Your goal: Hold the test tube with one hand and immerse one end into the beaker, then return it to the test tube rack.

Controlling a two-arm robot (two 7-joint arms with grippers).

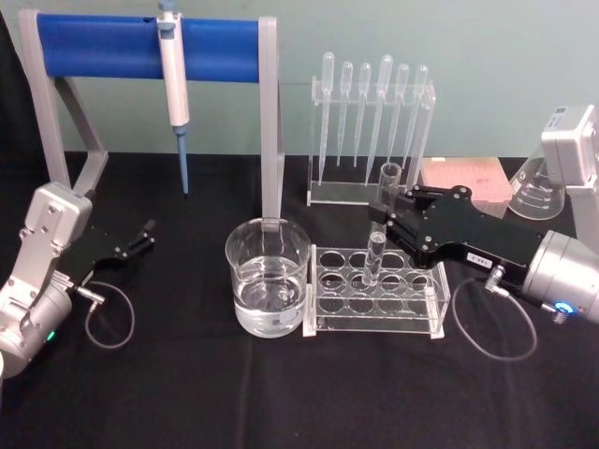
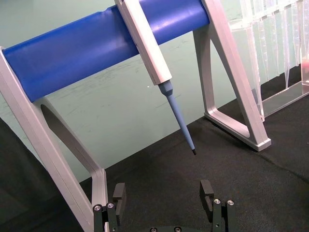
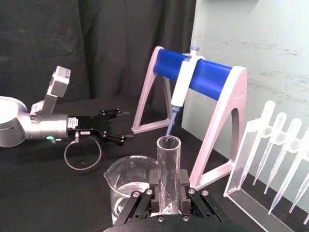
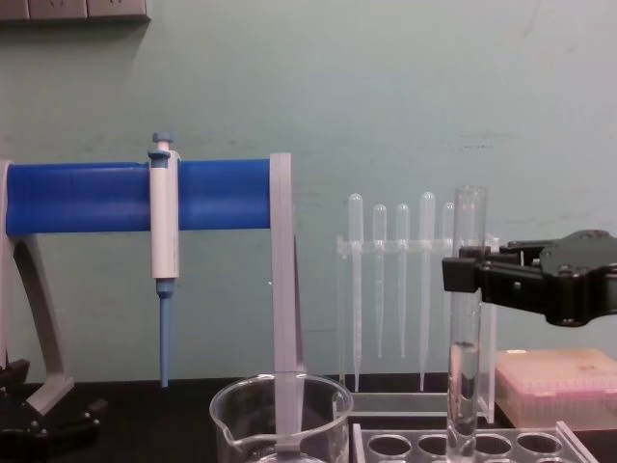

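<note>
Test tube [image 1: 382,220] stands upright, pinched by the right claw [image 1: 382,217], its bottom in the rack [image 1: 374,292]. Swinging left early could snag the rack or strike the beaker [image 1: 268,276] rim. Left claw [image 1: 140,238] idles open, far left.

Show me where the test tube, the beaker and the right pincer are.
test tube [image 1: 388,182]: head view, upper glass near its open rim.
beaker [image 1: 241,245]: head view, left glass wall below the rim.
right pincer [image 1: 383,223]: head view, between its fingertips, shut on the tube.
</note>
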